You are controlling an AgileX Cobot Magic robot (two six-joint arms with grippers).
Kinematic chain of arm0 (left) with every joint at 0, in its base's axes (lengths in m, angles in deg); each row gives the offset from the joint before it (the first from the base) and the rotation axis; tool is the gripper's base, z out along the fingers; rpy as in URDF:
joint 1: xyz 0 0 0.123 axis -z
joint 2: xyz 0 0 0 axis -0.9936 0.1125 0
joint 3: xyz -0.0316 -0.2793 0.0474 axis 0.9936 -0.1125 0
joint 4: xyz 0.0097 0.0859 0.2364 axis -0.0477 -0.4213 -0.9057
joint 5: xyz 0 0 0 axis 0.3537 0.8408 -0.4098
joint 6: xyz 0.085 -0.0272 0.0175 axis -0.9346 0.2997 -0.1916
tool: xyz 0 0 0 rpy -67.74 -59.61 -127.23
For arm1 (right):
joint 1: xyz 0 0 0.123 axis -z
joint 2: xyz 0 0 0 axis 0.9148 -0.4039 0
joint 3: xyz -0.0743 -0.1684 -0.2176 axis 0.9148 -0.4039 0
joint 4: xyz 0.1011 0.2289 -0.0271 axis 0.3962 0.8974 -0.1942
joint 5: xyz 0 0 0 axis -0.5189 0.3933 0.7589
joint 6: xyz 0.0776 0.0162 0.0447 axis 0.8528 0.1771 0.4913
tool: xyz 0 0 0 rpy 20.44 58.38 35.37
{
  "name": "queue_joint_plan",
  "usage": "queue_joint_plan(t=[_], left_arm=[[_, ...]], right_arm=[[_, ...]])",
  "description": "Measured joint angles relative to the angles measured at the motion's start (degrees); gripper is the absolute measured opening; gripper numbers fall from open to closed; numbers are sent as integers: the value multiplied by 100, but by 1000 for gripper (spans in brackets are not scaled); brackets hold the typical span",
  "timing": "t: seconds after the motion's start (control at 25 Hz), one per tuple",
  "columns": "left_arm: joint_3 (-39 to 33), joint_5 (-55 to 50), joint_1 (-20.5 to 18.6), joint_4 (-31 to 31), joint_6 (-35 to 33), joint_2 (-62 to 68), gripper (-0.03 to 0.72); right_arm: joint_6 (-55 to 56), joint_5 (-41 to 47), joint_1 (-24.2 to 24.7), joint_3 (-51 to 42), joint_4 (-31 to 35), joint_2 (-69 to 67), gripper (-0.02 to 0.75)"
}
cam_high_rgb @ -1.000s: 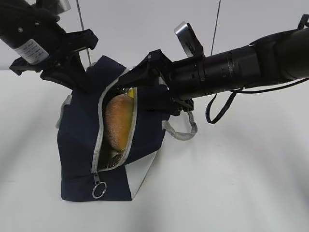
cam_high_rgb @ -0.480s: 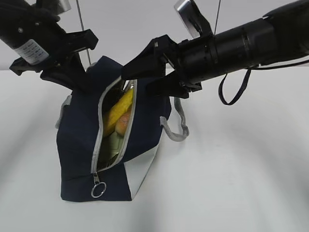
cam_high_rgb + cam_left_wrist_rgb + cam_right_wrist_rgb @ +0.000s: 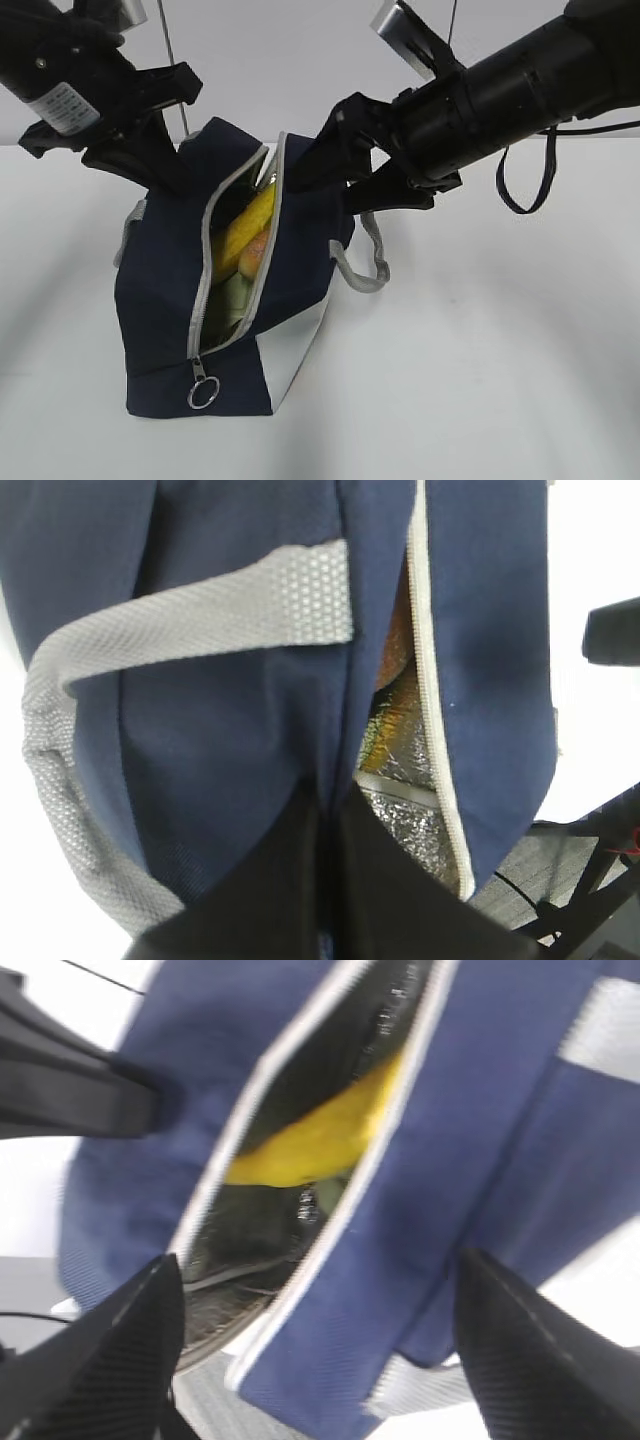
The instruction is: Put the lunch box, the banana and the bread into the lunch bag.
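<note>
The navy lunch bag point(image 3: 165, 290) stands on the table with its grey zipper open. Inside the opening I see the yellow banana point(image 3: 250, 222), the golden bread point(image 3: 256, 254) just under it, and a pale green surface point(image 3: 232, 293) that looks like the lunch box lid. My left gripper point(image 3: 172, 172) is shut on the bag's upper left edge and holds it; in the left wrist view point(image 3: 325, 815) its fingers pinch navy fabric. My right gripper point(image 3: 322, 195) is open and empty, just above the bag's right side. In the right wrist view point(image 3: 320, 1345) the banana point(image 3: 320, 1138) shows in the opening.
The metal ring pull point(image 3: 202, 396) hangs at the zipper's low end. A grey webbing handle point(image 3: 365, 268) loops off the bag's right side, another point(image 3: 190, 615) lies near the left gripper. Silver foil lining point(image 3: 400, 815) shows inside. White table surrounds the bag.
The bread, in the bag's opening a second ago, has dropped lower beneath the banana. My right gripper has drawn back up and to the right, out of the bag, open. The left gripper has held still.
</note>
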Motion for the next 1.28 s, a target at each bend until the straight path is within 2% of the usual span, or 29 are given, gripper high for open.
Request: queue_joint_plan(t=[0.44, 0.92, 1.04, 1.28], left_arm=[[0, -14, 0, 0, 0, 0, -3], [0, -14, 0, 5, 0, 0, -3], [0, -14, 0, 5, 0, 0, -3], [0, 16, 0, 5, 0, 0, -3]], right_arm=[[197, -484, 9, 0, -169, -20, 594], [362, -484, 9, 0, 3, -692, 578], [362, -484, 9, 0, 87, -754, 471], [370, -463, 9, 0, 115, -754, 47]])
